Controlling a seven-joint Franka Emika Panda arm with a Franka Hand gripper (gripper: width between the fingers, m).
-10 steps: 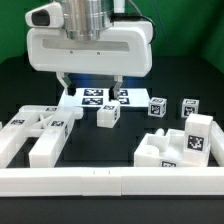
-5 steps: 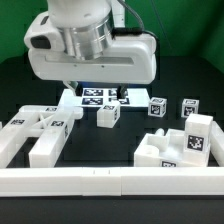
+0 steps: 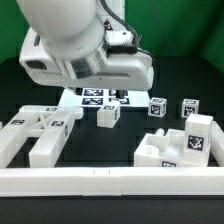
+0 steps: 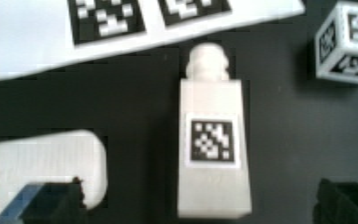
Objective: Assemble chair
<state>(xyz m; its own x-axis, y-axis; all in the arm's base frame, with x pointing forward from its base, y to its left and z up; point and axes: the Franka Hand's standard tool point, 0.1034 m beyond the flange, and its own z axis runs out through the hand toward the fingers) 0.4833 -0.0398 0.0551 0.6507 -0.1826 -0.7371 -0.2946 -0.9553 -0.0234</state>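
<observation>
The glossy white plastic leg bar (image 4: 211, 130) lies below the gripper (image 4: 194, 197), centred between its wide-apart jaws, long axis toward the marker board (image 4: 87, 35).

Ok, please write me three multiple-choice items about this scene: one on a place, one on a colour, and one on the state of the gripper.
1. In the exterior view, where are the two small tagged blocks?
A. on the exterior view's right of the marker board
B. on the marker board
C. stacked one on the other

2. What colour is the table top?
A. black
B. green
C. brown

3. How is the gripper?
A. shut on a white part
B. open, holding nothing
C. shut, holding nothing

Answers:
1 A: both blocks stand on the table, side by side and apart from the board.
2 A: the bare surface between the parts is black.
3 B: in the wrist view its fingers stand wide apart on either side of the leg bar and do not touch it.
</observation>
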